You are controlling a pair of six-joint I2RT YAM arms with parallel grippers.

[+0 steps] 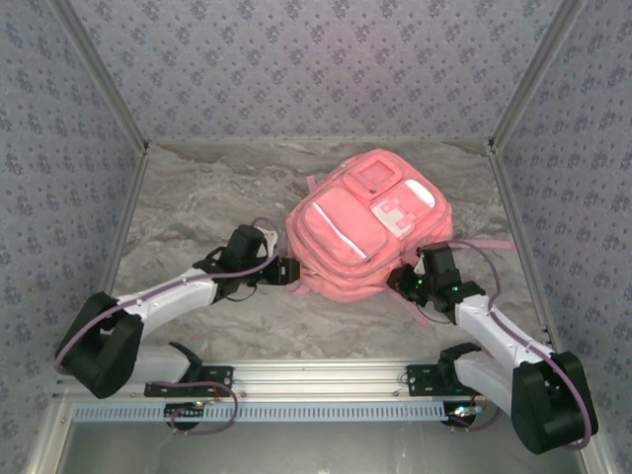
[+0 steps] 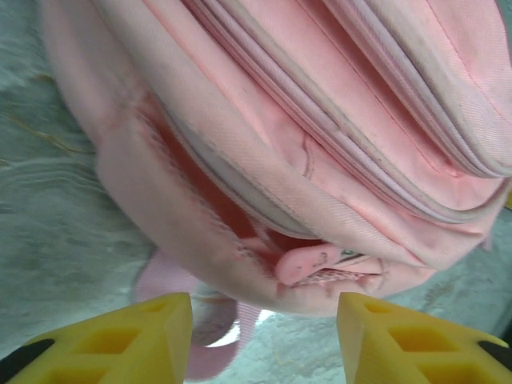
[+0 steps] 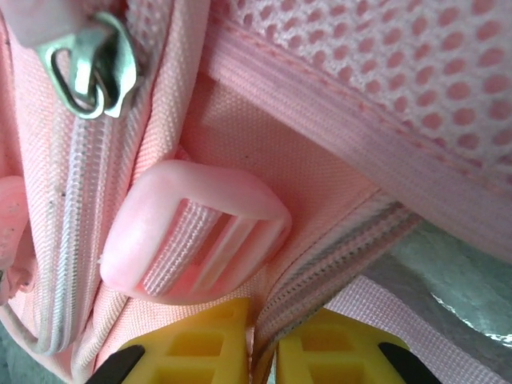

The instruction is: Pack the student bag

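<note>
The left end effector (image 2: 264, 324) stands wide, its yellow fingers (image 2: 136, 336) at the bottom of the wrist frame with nothing between them, just short of the student bag (image 2: 320, 120). The right end effector (image 3: 268, 320) is narrow, pinching a zip seam at the bag's edge below a pink buckle (image 3: 196, 232). The bag lies right of centre on the marbled tabletop (image 1: 197, 197) in the overhead frame.

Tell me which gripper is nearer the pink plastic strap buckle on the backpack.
Right. The right gripper sits just below the strap buckle, at the backpack seam; the left gripper is off the backpack's opposite side.
</note>
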